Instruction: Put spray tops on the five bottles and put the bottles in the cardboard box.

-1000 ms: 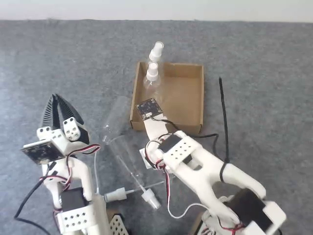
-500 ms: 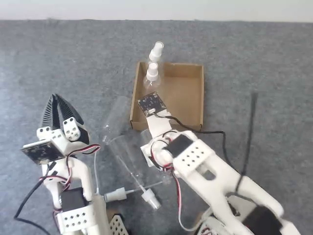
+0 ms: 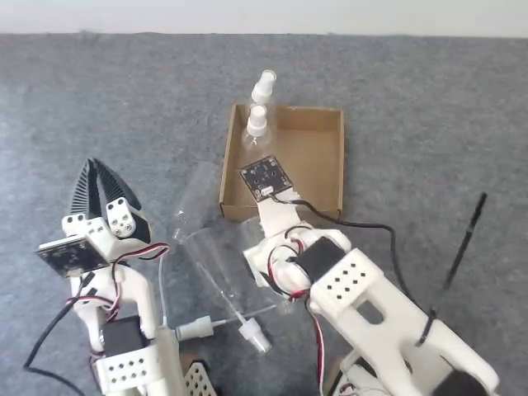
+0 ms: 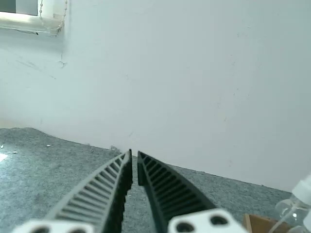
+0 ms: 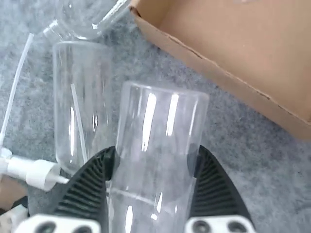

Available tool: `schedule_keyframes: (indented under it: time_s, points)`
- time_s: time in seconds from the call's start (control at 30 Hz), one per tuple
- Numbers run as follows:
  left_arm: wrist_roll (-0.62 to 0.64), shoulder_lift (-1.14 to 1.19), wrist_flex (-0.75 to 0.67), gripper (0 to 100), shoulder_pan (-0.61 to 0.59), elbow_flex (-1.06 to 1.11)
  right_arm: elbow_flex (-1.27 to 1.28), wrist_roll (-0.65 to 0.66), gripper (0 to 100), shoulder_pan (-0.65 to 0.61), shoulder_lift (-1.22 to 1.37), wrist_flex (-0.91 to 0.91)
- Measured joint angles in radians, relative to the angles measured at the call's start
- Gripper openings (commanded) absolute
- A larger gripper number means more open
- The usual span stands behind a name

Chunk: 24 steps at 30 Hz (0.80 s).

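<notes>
High view: the table (image 3: 429, 107) carries the box (image 3: 309, 165) far centre. The right gripper (image 5: 155, 155) has its jaws clamped on a bottle (image 5: 160, 121) just near-left of the box. The left gripper (image 4: 134, 158) is empty, jaws nearly closed. Best to squeeze gently and keep the neck free for a spray top (image 3: 252, 334).

Grey carpeted table (image 3: 429, 99); on it cardboard box (image 3: 309, 169), lying bottle (image 3: 196, 191), 2 spray tops (image 3: 198, 328).

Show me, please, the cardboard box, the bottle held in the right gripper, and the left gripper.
cardboard box (image 3: 309, 161): high view, bare floor.
bottle (image 5: 158, 131): right wrist view, clear body.
left gripper (image 4: 134, 156): left wrist view, midway between its fingertips.
</notes>
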Motion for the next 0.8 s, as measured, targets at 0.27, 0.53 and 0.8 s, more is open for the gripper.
schedule_keyframes:
  time_s: [0.27,0.53,0.8]
  points:
    - [0.000,0.000,0.000,2,0.000,0.000,0.000,-0.011,2.1,0.008,-0.126,0.121]
    - [0.000,0.000,0.000,2,0.000,0.000,0.000,-0.143,2.4,0.160,-0.287,0.129]
    - [0.000,0.000,0.000,2,0.000,0.000,0.087,-0.279,2.4,0.345,-0.410,0.130]
